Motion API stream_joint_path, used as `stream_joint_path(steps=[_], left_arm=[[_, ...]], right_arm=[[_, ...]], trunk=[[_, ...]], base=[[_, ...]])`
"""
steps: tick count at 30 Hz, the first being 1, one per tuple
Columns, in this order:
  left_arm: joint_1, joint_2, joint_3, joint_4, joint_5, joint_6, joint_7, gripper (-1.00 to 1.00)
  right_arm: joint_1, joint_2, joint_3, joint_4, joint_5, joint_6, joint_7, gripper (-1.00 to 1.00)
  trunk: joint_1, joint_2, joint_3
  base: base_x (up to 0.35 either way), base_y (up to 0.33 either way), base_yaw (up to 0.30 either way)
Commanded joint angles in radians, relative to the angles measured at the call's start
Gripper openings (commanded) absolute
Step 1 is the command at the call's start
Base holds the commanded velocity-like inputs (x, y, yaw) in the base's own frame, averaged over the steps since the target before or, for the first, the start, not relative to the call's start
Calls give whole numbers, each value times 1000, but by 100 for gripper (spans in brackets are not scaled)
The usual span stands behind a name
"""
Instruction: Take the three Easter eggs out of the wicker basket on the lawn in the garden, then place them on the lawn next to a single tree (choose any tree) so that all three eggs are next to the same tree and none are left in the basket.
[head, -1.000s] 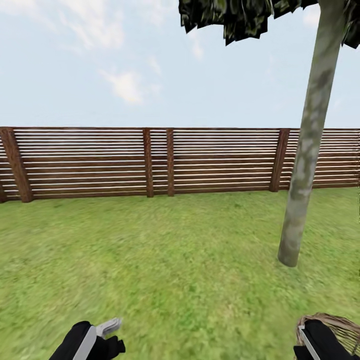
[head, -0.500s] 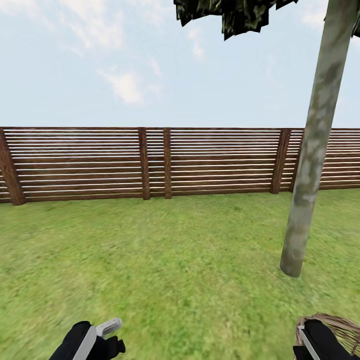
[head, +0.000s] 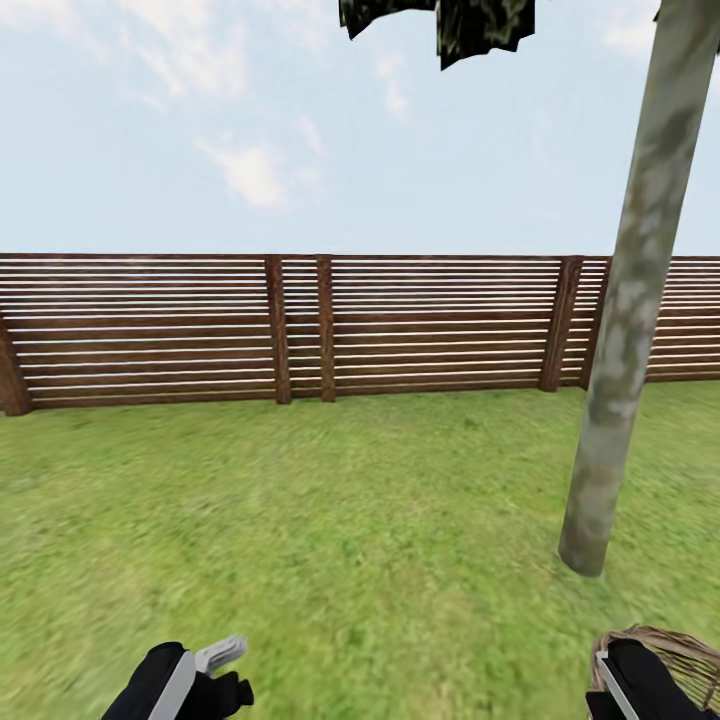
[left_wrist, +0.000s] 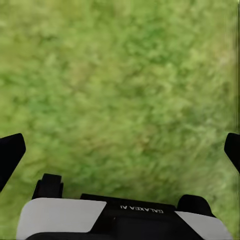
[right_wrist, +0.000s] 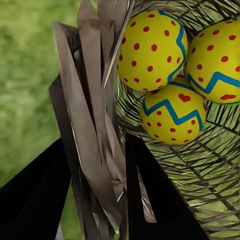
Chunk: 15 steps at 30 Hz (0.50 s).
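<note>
At the head view's lower right, the basket (head: 672, 650) is cut by the frame's edge, part hidden behind the right arm. The tree (head: 622, 330) loses its crown at the top edge. The lawn (left_wrist: 125, 85) is a blur.

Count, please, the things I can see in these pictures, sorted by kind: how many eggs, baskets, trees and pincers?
Easter eggs: 3, all inside the basket
Wicker basket: 1, its rim clamped by the right pincer
Tree: 1
Pincers: 2, counting the open left pincer
Total: 7
</note>
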<state>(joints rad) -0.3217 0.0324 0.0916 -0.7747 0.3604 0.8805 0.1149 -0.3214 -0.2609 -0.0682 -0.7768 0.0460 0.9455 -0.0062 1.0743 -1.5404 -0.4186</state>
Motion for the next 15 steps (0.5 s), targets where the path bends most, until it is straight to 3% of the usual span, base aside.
stream_joint_path(steps=[1,15], left_arm=[[0,0,1,-1,11,4,9,100],[0,0,0,-1,11,5,9,100]], right_arm=[[-1,0,-1,-1,22,4,0,-100],[-1,0,-1,-2,24,4,0,-100]], trunk=[[1,-1,-1],[1,-1,-1]], base=[[309,-208,0],[309,-207,0]])
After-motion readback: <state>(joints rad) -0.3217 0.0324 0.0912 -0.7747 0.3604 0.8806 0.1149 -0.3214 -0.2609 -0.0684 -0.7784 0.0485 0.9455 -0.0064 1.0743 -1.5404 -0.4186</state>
